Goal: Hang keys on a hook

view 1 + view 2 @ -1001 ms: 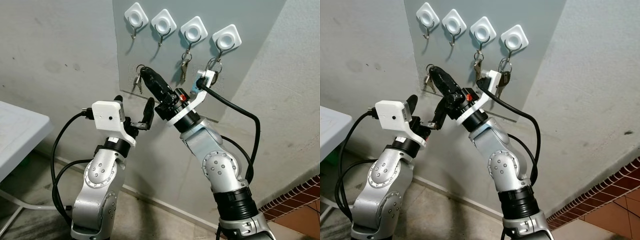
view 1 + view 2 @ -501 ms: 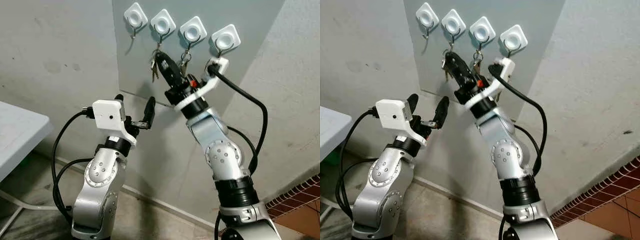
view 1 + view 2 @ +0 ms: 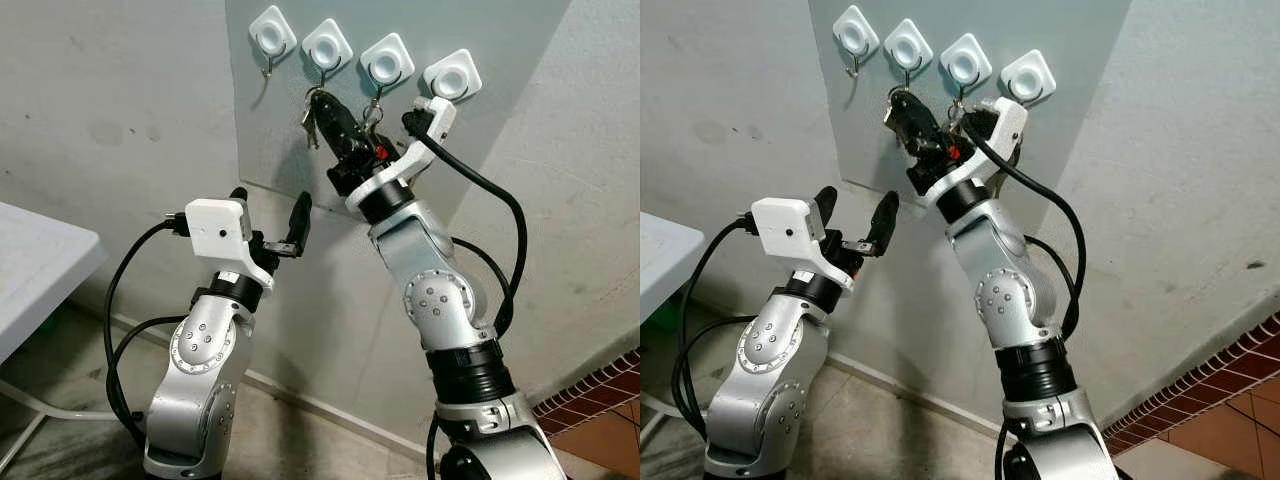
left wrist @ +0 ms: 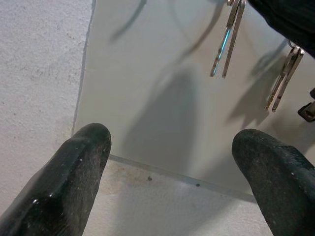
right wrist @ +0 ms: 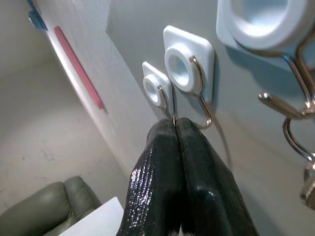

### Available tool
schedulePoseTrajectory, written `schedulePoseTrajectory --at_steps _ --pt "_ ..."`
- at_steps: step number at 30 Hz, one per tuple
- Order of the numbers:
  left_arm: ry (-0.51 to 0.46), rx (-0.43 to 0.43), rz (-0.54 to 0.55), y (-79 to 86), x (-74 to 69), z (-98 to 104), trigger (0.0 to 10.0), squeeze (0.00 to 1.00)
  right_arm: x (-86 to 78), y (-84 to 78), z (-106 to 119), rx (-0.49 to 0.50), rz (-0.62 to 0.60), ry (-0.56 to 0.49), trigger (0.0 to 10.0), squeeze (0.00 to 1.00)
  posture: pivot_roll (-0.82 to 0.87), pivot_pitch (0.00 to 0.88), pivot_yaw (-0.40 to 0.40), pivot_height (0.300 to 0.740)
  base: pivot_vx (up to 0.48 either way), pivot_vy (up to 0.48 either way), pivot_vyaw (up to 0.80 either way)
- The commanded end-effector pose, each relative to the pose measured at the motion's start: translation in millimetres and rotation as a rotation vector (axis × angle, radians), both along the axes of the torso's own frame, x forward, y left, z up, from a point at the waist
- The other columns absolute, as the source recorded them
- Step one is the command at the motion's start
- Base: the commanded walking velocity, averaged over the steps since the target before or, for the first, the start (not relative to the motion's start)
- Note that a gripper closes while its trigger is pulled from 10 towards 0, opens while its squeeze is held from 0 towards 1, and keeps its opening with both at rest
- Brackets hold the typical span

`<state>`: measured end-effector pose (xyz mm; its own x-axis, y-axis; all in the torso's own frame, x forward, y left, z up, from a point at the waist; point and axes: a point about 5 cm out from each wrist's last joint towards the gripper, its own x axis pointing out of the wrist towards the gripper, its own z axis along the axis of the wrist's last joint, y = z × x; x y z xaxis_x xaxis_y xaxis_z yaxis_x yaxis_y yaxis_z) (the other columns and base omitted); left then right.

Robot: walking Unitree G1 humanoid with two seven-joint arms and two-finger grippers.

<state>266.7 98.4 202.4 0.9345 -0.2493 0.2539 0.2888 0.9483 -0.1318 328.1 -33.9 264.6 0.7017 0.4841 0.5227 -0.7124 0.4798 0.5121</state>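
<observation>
One bunch of keys [image 3: 311, 116] pinched in closed right gripper [image 3: 320, 98], beneath second hook [image 3: 323, 68].

The right tool [image 3: 316, 97] has swung up toward 12 o'clock, carrying the keys [image 3: 309, 120] from low on the panel [image 3: 500, 120] to just under the second hook [image 3: 324, 72].
</observation>
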Motion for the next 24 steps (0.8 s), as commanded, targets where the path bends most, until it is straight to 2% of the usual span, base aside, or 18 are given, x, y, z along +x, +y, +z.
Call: schedulePoseTrajectory --at_steps 1,11,16,24 --pt "-0.001 -0.002 -0.013 -3.6 0.5 0.8 10.0 0.00 -9.4 30.5 27.4 0.092 0.077 -0.047 10.0 0.00 0.07 0.031 -0.093 0.740 0.000 0.000 0.00" --pt "-0.003 -0.003 -0.015 -4.0 0.8 1.5 10.0 0.00 -5.6 31.4 32.9 0.135 0.076 -0.001 10.0 0.00 0.07 0.033 -0.093 0.740 0.000 0.000 0.00" --pt "-0.003 -0.004 -0.013 -4.0 0.6 1.8 10.0 0.00 -3.4 30.3 29.3 0.169 0.091 0.080 10.0 0.00 0.07 0.034 -0.095 0.740 0.000 0.000 0.00" --pt "-0.002 -0.006 -0.014 -4.2 0.4 1.7 10.0 0.00 -1.4 28.0 24.9 0.182 0.062 0.146 10.0 0.00 0.07 0.035 -0.094 0.740 0.000 0.000 0.00"
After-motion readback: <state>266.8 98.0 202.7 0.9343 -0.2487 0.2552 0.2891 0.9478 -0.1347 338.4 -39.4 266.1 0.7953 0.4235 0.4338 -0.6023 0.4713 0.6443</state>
